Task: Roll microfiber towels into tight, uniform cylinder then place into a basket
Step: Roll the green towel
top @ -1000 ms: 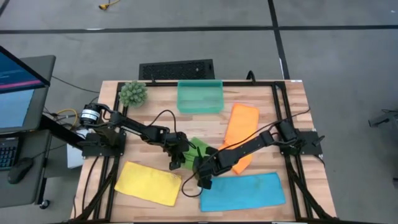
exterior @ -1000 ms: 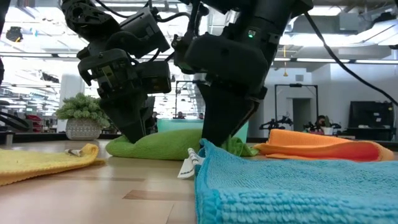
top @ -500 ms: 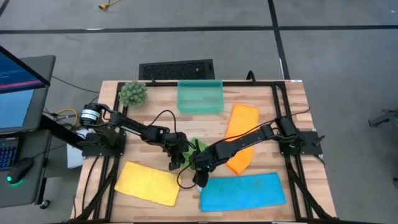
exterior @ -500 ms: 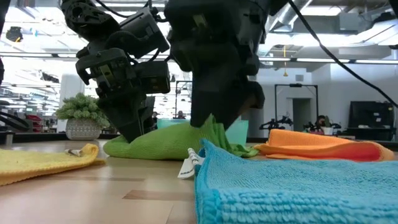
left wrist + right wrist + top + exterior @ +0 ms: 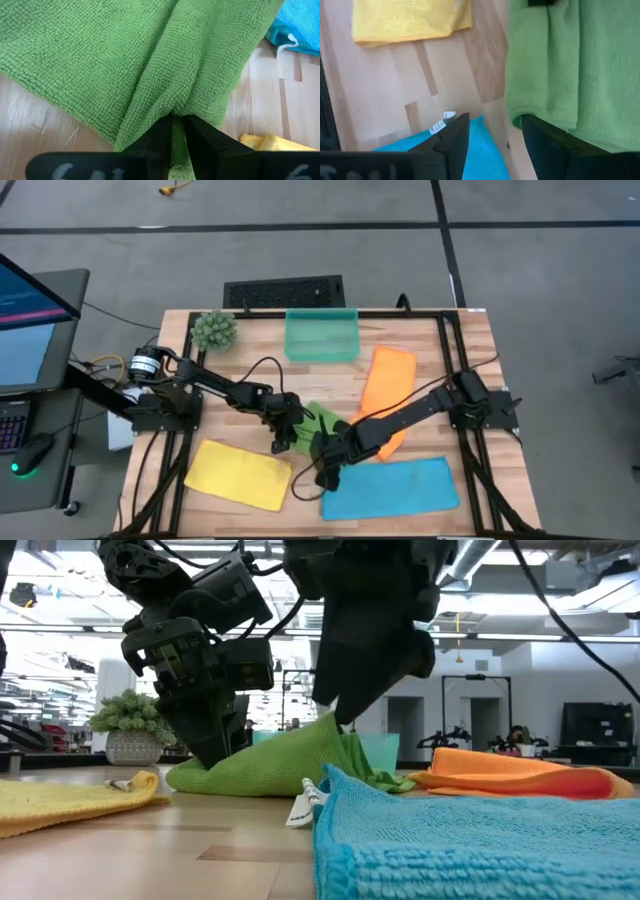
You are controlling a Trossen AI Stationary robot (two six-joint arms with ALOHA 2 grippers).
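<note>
A green towel lies bunched at mid-table; its right part rises to a peak and its left part rests on the wood. My left gripper is shut on its left end. My right gripper hangs over the peak, fingers open, with bare wood and blue cloth showing in the gap. Yellow, blue and orange towels lie flat around it. The teal basket stands at the far edge. My left gripper pinches a bunched fold of the green towel between its two fingers, slanting down from the table's left. That end stays low on the table. My right gripper has one finger against the green towel's edge. No cloth lies between its fingers. The towel peaks at this finger, and whether it is hooked on it, I cannot tell.
A spiky green plant ball sits at the far left corner. A black frame runs round the table. The blue towel's corner and white tag lie just beside the green towel. Bare wood shows between the plant and the towels.
My right gripper has risen over the green towel. The towel's right part has come up with it from a low mound into a peak, while the left end stayed down in my left gripper.
</note>
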